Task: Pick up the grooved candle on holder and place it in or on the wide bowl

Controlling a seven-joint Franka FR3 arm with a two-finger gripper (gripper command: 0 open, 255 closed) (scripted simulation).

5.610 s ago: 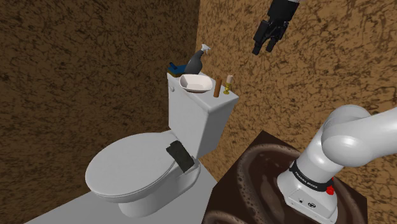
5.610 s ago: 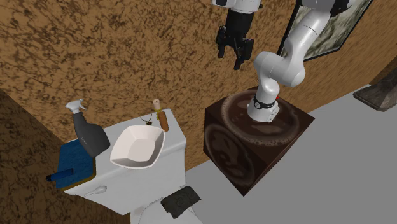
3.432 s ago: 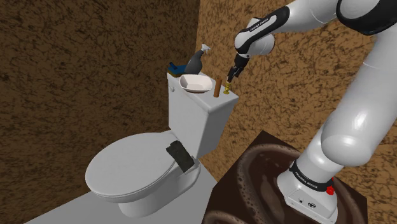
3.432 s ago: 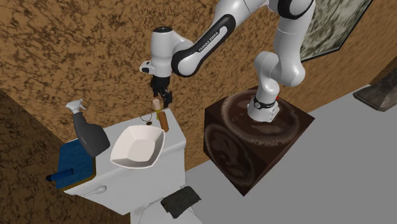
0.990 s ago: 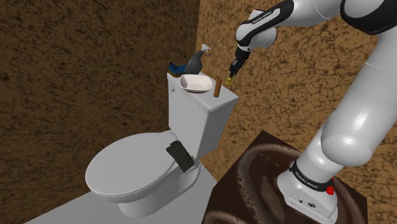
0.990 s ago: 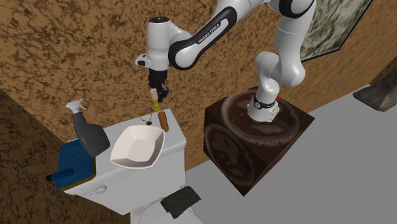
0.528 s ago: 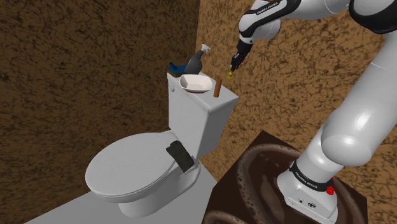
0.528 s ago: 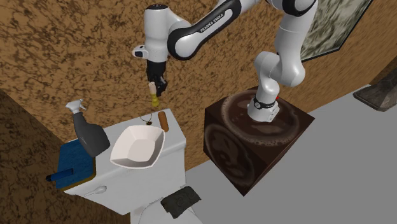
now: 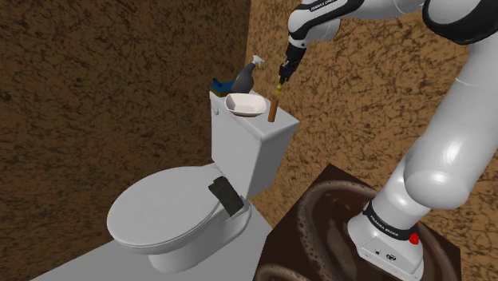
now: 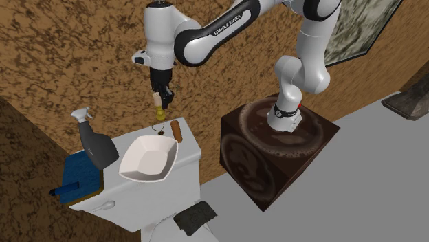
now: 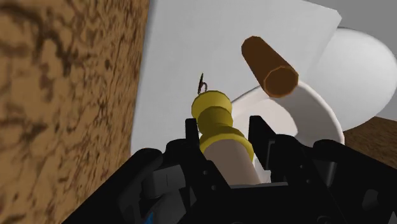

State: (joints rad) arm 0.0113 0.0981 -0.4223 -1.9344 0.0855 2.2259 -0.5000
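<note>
Candle held in the air over the toilet tank

The black jaws are closed on the cream candle in its yellow ribbed holder (image 11: pixel 219 122), which hangs at about twelve o'clock from the wide white bowl (image 10: pixel 146 159). It seems clear of the white toilet tank lid (image 10: pixel 188 152).

Grey spray bottle (image 9: pixel 245 77) upright on toilet tank lid (image 9: pixel 285 120), beside blue item (image 10: pixel 81 172); brown cylinder (image 9: pixel 272 109) standing on same lid; dark pad (image 9: pixel 226 196) at closed toilet seat's (image 9: pixel 160 211) edge.
</note>
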